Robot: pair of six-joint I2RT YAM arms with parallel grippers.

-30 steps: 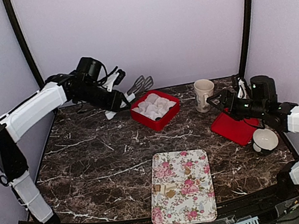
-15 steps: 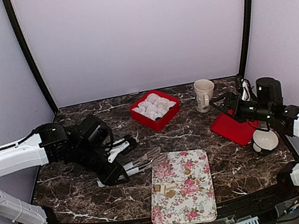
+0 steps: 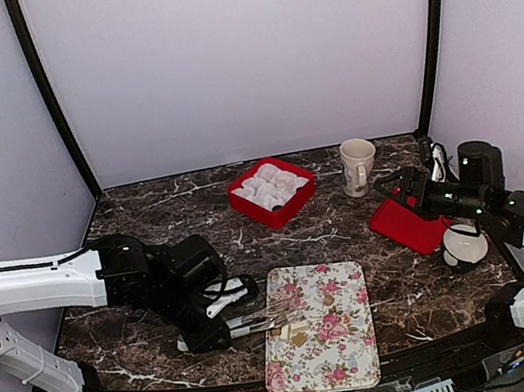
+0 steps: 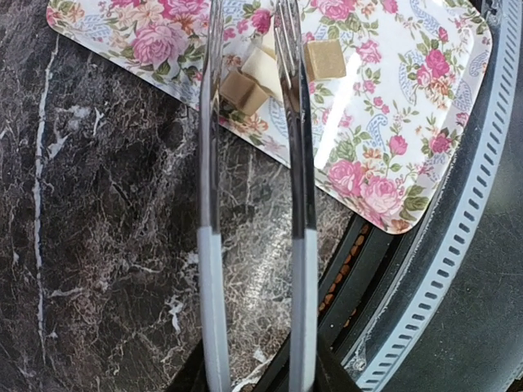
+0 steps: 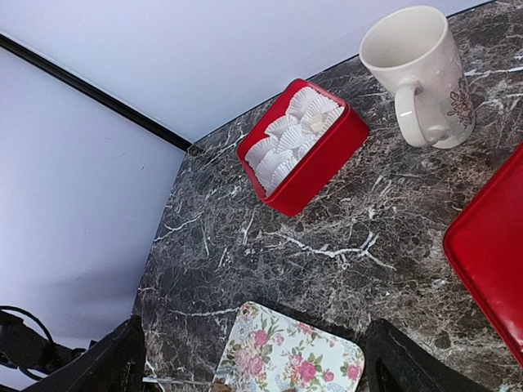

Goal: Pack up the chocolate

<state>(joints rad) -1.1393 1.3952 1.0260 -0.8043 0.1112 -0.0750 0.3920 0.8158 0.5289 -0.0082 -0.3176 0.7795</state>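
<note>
Several small tan and cream chocolate pieces (image 3: 288,333) lie on the near left part of a floral tray (image 3: 342,349). In the left wrist view they are a tan square (image 4: 325,59), a tan piece (image 4: 241,90) and a cream piece (image 4: 261,65). My left gripper (image 3: 211,319) is shut on metal tongs (image 3: 255,319) with white handles (image 4: 304,310). The tong arms stand apart, with their tips over the tan and cream pieces. My right gripper (image 3: 404,181) is open and empty, above the table's right side. No dark pieces show clearly.
A red box (image 3: 273,192) of white paper cups stands at the back middle, also in the right wrist view (image 5: 304,163). A mug (image 3: 358,166) stands right of it. A red lid (image 3: 407,223) and a white bowl (image 3: 465,244) lie at the right. The table's front rail (image 4: 458,245) is beside the tray.
My left arm swung the tongs from the red box at the back down to the tray's left edge at the front. The right arm barely shifted.
</note>
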